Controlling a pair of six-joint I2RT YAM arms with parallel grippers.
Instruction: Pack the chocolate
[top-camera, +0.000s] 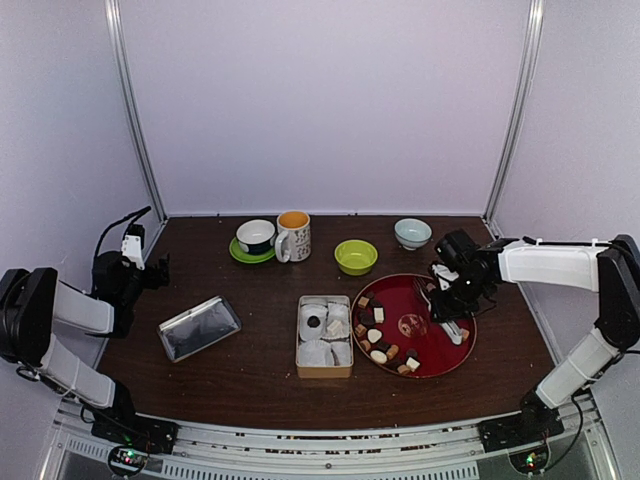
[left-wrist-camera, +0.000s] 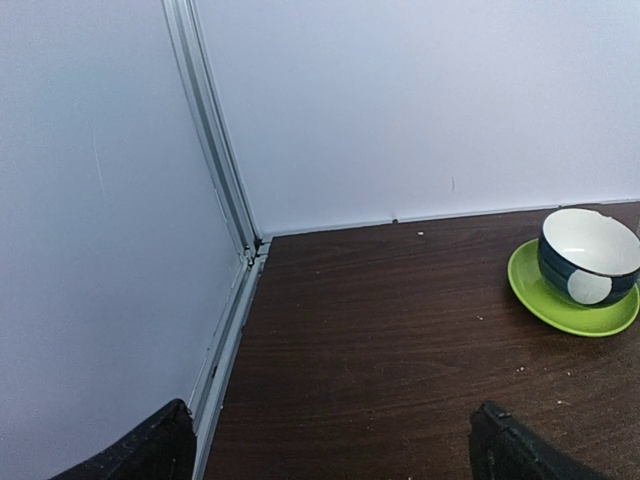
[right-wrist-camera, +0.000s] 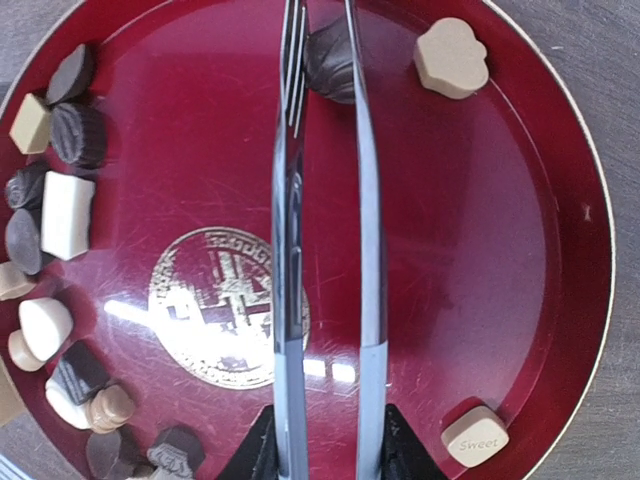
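The chocolates are tan, dark brown and cream pieces, mostly along the left side of the red plate (top-camera: 440, 355), which also shows in the right wrist view (right-wrist-camera: 470, 230). My right gripper (top-camera: 447, 300) (right-wrist-camera: 325, 440) is shut on silver tongs (right-wrist-camera: 290, 250) over the plate. The tong tips pinch a dark brown chocolate (right-wrist-camera: 328, 62). A tan piece (right-wrist-camera: 451, 58) and a "Sweet" piece (right-wrist-camera: 475, 437) lie apart on the plate. The tin box (top-camera: 325, 371) of white paper liners holds one dark chocolate (top-camera: 313, 322). My left gripper (top-camera: 150, 270) (left-wrist-camera: 335, 450) is open and empty at the far left.
A metal lid (top-camera: 198, 328) lies left of the box. At the back stand a dark cup on a green saucer (top-camera: 255, 240) (left-wrist-camera: 590, 260), a mug (top-camera: 293, 236), a green bowl (top-camera: 356, 257) and a pale blue bowl (top-camera: 412, 233). Walls enclose the table.
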